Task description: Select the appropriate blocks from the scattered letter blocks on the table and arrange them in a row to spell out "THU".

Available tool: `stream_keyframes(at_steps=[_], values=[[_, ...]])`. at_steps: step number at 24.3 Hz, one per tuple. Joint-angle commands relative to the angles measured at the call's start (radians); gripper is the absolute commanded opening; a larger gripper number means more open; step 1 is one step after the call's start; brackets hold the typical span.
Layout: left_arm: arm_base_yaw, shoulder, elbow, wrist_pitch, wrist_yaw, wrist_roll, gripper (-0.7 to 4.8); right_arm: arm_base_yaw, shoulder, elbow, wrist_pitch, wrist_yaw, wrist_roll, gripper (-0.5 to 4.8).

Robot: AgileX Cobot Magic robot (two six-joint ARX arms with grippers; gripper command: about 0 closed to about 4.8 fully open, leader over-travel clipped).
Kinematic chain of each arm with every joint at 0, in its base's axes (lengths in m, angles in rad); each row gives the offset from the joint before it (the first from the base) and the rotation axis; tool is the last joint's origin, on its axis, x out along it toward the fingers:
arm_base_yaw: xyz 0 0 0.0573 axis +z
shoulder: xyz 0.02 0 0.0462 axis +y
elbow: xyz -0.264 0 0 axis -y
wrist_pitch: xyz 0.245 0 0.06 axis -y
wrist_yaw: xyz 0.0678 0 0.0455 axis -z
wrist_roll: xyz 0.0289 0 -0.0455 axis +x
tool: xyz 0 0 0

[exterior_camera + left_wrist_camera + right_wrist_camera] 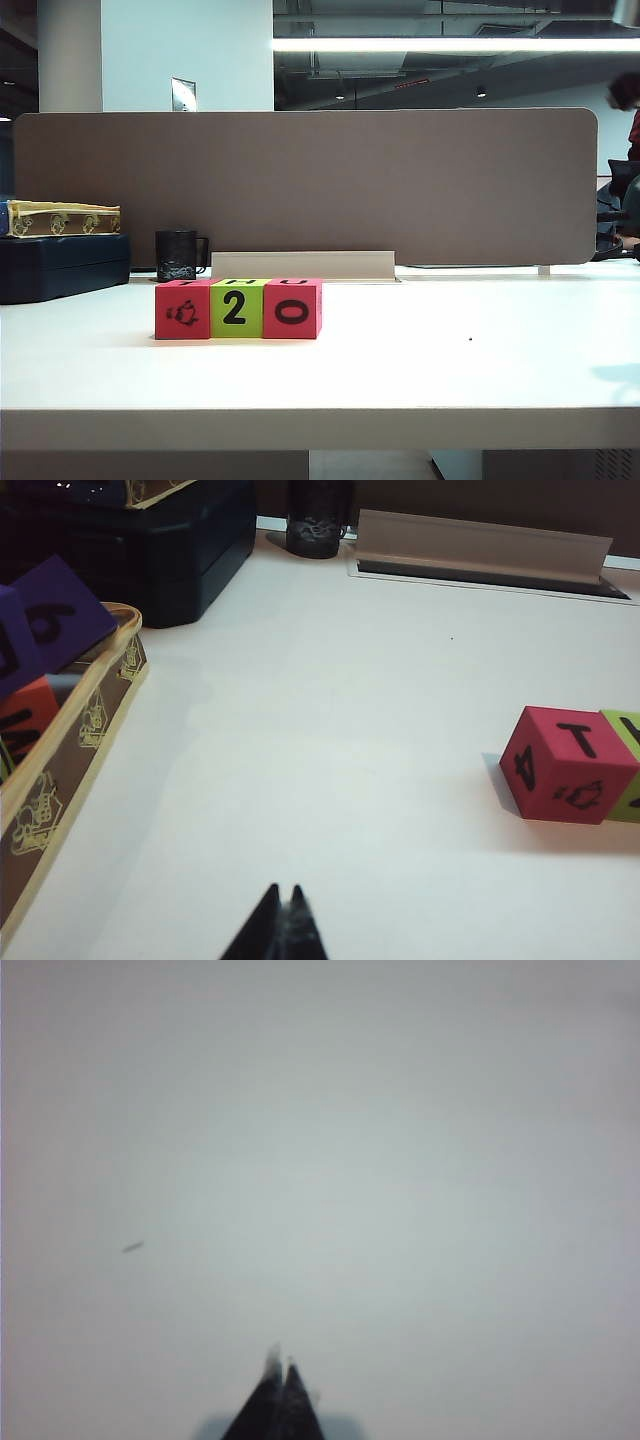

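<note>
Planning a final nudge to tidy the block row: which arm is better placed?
Left, probably. Its shut end effector faces the red T block across bare table; the right end effector, also shut, sees only blank surface.

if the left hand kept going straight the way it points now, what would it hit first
Probably only bare table: the shut left hand aims across open white surface. The red block sits off to the side, the black mug far beyond; depth is unclear.

Letter blocks (237,308): matt foam, slightly grainy faces. Surface (450,370): smooth white laminate, low sheen. Partition panel (320,180): matt cloth-like covering. Mug (178,255): glossy black.
</note>
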Motion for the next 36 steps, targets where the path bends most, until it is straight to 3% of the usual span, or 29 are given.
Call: stream_keyframes(at_steps=[1,6,8,11,15,31,36], values=[[-0.001,0.000,0.002,-0.010,0.007,0.005,-0.05,-0.118,-0.032,0.003,0.050,0.036,0.002,-0.04],[-0.001,0.000,0.002,-0.010,0.007,0.005,-0.05,-0.271,-0.182,-0.068,0.165,0.028,0.002,-0.04],[-0.001,0.000,0.003,-0.011,0.006,0.005,-0.05,-0.305,-0.299,-0.177,0.259,0.027,0.003,-0.04],[-0.001,0.000,0.003,-0.019,0.011,0.008,-0.05,-0.336,-0.469,-0.311,0.307,-0.114,0.001,-0.04],[-0.002,0.000,0.002,-0.018,0.013,0.008,-0.05,-0.363,-0.542,-0.375,0.313,-0.149,0.007,-0.04],[-0.001,0.000,0.002,-0.018,0.014,0.008,-0.05,-0.369,-0.694,-0.430,0.189,-0.182,-0.023,-0.04],[-0.001,0.000,0.002,-0.018,0.013,0.008,-0.05,-0.369,-0.725,-0.431,0.055,-0.182,-0.032,-0.04]])
